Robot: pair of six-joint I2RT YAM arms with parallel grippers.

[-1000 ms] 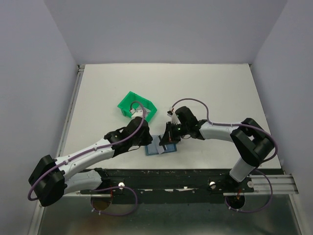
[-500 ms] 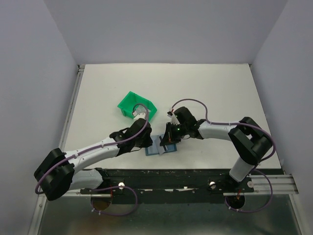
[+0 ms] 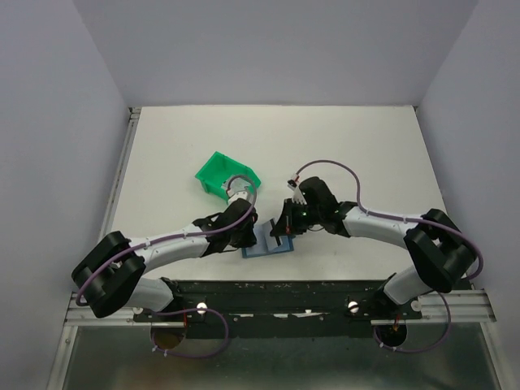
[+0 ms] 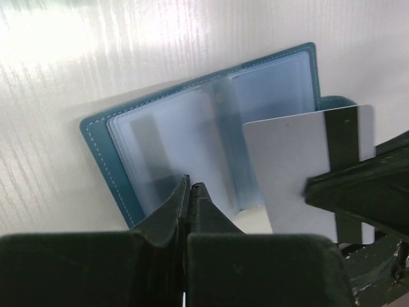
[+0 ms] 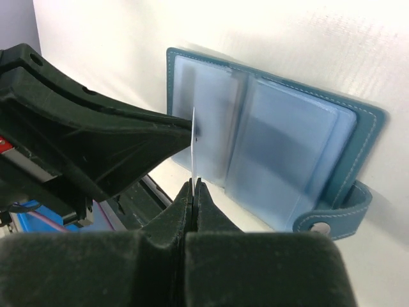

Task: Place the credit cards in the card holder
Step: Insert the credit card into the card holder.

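At the near edge a black rail (image 3: pixel 276 296) carries both arm bases. Just beyond it, on the white table (image 3: pixel 366 146), the card holder (image 3: pixel 264 245) lies spread open, clear sleeves up. The left gripper (image 4: pixel 190 188), jaws pressed together on nothing, points at the sleeves. The right gripper (image 5: pixel 193 185) is clamped on a silvery, dark-striped credit card (image 4: pixel 300 173) over the holder. Farther back sits a green bin (image 3: pixel 227 175). Pale grey walls (image 3: pixel 268 49) enclose three sides.

White table (image 3: pixel 366 146), plain grey walls (image 3: pixel 268 49) around.
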